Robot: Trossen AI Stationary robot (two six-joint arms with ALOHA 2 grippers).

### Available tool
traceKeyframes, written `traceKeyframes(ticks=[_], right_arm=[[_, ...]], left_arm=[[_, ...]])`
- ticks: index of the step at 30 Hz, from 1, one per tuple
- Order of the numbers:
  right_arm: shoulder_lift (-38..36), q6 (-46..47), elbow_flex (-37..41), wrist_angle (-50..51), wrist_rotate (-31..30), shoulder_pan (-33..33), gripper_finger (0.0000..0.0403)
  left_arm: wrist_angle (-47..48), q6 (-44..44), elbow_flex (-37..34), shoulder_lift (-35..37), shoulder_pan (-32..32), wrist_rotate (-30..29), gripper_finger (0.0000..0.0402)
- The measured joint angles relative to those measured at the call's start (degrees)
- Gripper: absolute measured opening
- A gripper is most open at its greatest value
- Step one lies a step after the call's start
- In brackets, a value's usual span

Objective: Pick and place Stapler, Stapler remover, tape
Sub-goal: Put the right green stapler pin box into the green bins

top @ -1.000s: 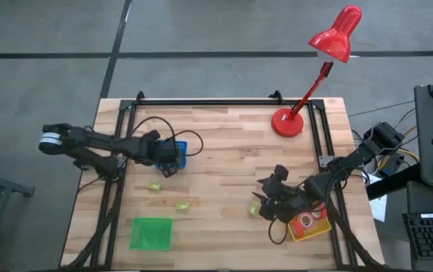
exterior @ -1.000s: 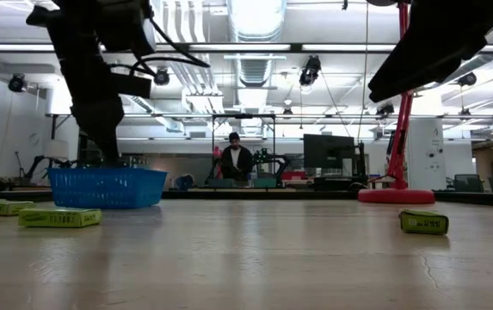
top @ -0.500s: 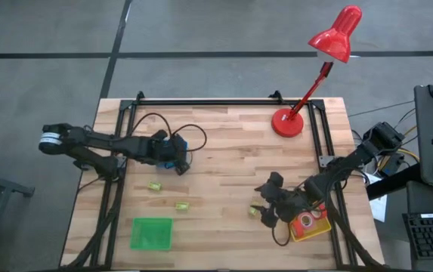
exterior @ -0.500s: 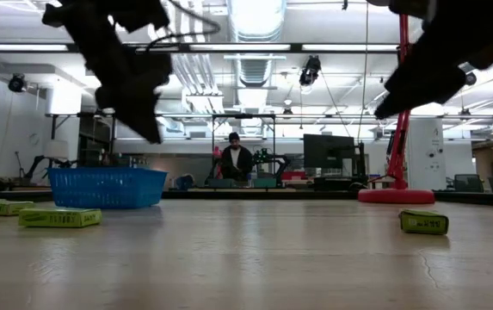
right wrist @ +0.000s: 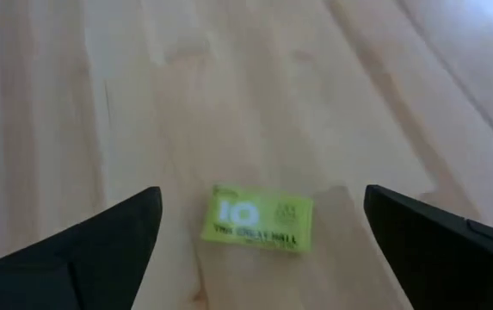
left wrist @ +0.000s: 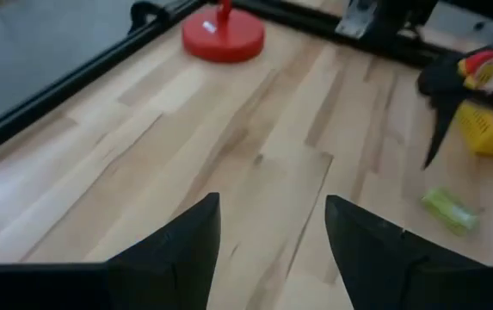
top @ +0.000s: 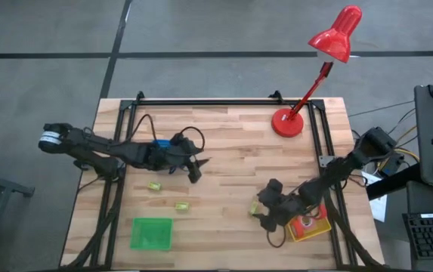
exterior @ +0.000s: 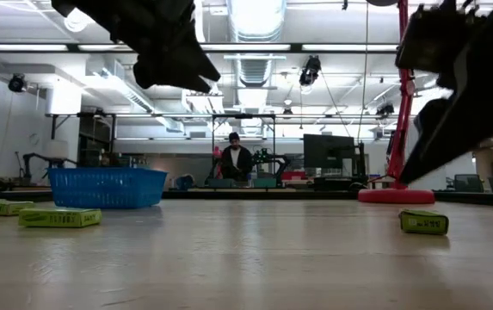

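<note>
Workshop hall behind; pale wooden plank table (top: 224,151) underneath. Red desk lamp (top: 318,64) stands at the far corner. Right gripper (right wrist: 263,258), fingers spread wide and empty, hangs above a small yellow-green printed box (right wrist: 259,219), apparently lined up to take it. Left gripper (left wrist: 272,237), parted, holds nothing mid-table. Tape roll discernible in the yellow basket.

high view: straight down over the whole table (top: 224,143)
low view: tabletop level, facing the room
wrist views: close behind each gripper's fingers
shared: green box (right wrist: 259,218) ahead of the right gripper (top: 264,214)
</note>
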State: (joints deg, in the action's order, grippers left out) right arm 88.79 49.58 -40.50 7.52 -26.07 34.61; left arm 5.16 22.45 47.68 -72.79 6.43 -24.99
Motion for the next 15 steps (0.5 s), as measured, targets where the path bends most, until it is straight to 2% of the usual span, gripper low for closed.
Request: traceKeyframes(ticks=[6,15], right_arm=[[6.5,-0.1,-2.7,0.7,1.8,0.0,0.0400],[9.8,-1.0,-3.6,0.9,1.8,0.1,0.0400]], left_arm=[[-0.7,-0.1,-0.1,0.0,0.2,0.0,0.0211],[-0.6,0.0,-0.1,0.0,0.2,0.1,0.0211]])
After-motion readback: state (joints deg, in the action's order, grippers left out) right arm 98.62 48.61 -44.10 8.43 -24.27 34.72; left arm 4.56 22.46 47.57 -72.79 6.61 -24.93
